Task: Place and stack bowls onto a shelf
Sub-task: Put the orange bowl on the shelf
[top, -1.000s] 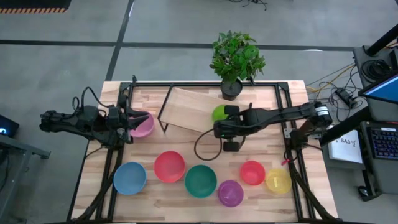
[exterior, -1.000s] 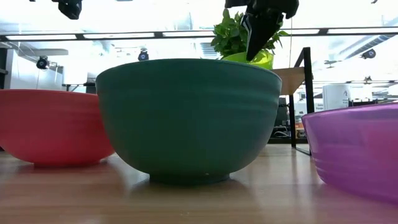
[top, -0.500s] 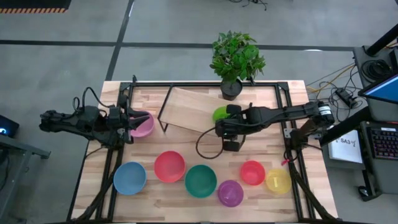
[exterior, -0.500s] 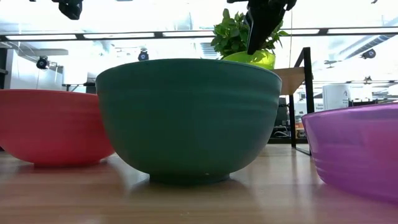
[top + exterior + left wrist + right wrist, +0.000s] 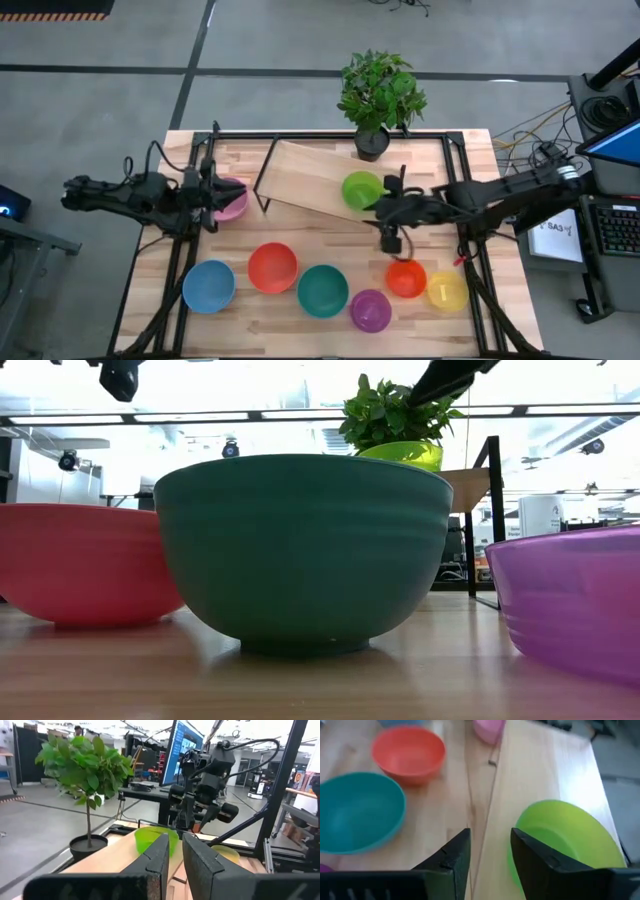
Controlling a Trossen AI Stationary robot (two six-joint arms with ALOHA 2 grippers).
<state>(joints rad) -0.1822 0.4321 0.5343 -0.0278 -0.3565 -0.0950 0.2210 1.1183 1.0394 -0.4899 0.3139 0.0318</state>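
Right gripper (image 5: 385, 207): empty, fingers apart, beside lime green bowl (image 5: 361, 189) on shelf (image 5: 305, 178).
Left gripper (image 5: 212, 193): empty, shut, above pink bowl (image 5: 230, 199).

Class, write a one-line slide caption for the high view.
Lime green bowl sits on the shelf; right gripper open beside it, left gripper at the pink bowl.

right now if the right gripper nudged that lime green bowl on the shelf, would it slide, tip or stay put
The lime green bowl looks like thin, hard plastic, so it is probably light and stiff. Sitting upright on the smooth wood shelf, it would likely slide rather than grip. Its wide rim over a narrower base suggests a high push could tip it. The right gripper hangs open beside it.
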